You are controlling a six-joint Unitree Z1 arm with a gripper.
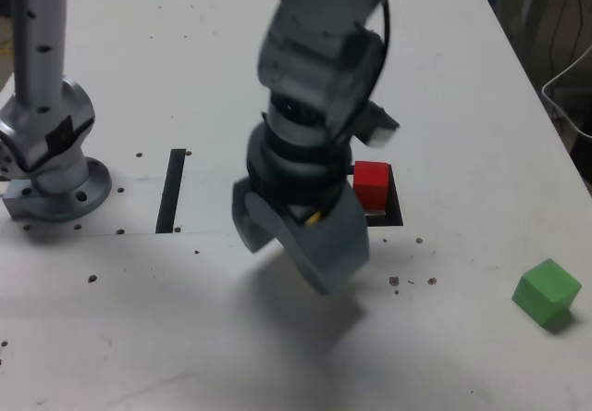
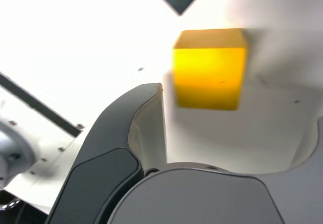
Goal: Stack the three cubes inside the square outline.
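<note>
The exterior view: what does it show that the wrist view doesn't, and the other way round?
Exterior view only: the red cube and the green cube.
Wrist view only: broad faces of the yellow cube; the exterior view gives just a yellow sliver.
Both: the open gripper, the black strip and the white table.

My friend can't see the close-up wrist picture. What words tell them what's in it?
A bright yellow cube sits on a white tabletop, just beyond the robot's open gray gripper. Part of a dark shape and a black strip also show.
</note>
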